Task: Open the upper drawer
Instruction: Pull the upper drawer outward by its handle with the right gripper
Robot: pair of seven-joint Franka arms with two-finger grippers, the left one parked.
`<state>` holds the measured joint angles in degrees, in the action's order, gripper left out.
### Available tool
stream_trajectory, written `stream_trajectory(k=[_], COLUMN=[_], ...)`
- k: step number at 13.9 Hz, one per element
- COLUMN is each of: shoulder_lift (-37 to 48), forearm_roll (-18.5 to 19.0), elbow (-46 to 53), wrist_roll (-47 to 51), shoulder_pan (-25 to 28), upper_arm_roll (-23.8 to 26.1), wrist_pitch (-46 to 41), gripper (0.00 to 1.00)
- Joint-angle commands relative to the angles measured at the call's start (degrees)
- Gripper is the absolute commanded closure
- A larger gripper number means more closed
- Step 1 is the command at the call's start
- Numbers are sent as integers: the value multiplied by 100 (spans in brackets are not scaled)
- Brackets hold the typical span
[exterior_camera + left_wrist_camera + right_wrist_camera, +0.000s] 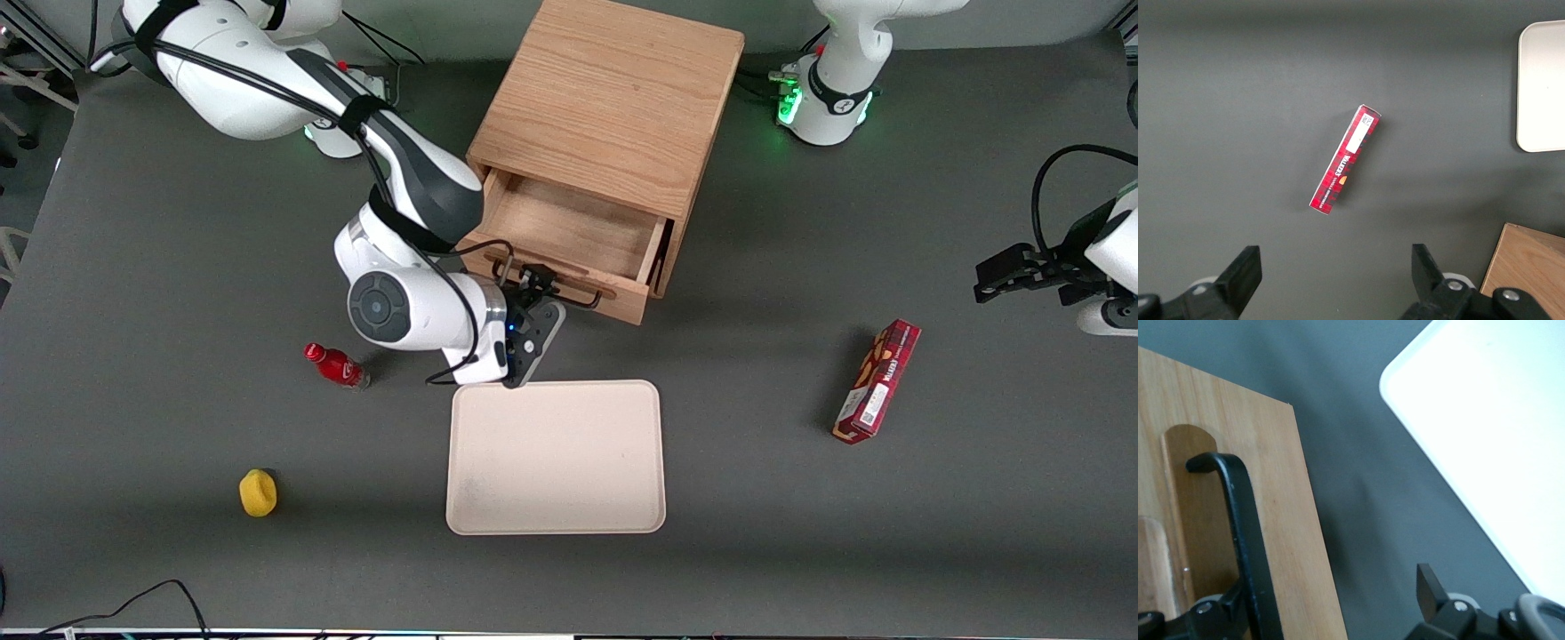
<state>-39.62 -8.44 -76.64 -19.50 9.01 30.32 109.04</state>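
The boxy wooden cabinet (613, 98) stands at the middle of the table with its upper drawer (569, 231) pulled partly out, showing a bare wooden inside. The black wire handle (582, 298) (1238, 513) runs along the drawer front (1281, 520). My gripper (536, 283) (1331, 587) is right in front of the drawer at the handle and stands open. One finger (1428, 587) hangs over the grey table clear of the wood. The other sits against the handle bar, which partly hides it. The lower drawer is hidden under the upper one.
A cream tray (556, 458) (1485, 440) (1541, 87) lies just in front of the drawer, nearer the front camera. A red bottle (336, 364) lies beside my wrist and a yellow object (258, 492) nearer the camera. A red box (877, 380) (1345, 160) lies toward the parked arm's end.
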Motion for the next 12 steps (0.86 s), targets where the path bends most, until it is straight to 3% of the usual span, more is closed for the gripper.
stream_trajectory(k=[1,12], shoulder_lift=[-257,-713], forearm_roll=[185,159], elbow=[421,1413], wrist_roll=[78,25], shoulder_pan=[40,-13], upper_arm_roll=[-96,-395], wrist_pitch=[-146,-384], gripper=[0,0])
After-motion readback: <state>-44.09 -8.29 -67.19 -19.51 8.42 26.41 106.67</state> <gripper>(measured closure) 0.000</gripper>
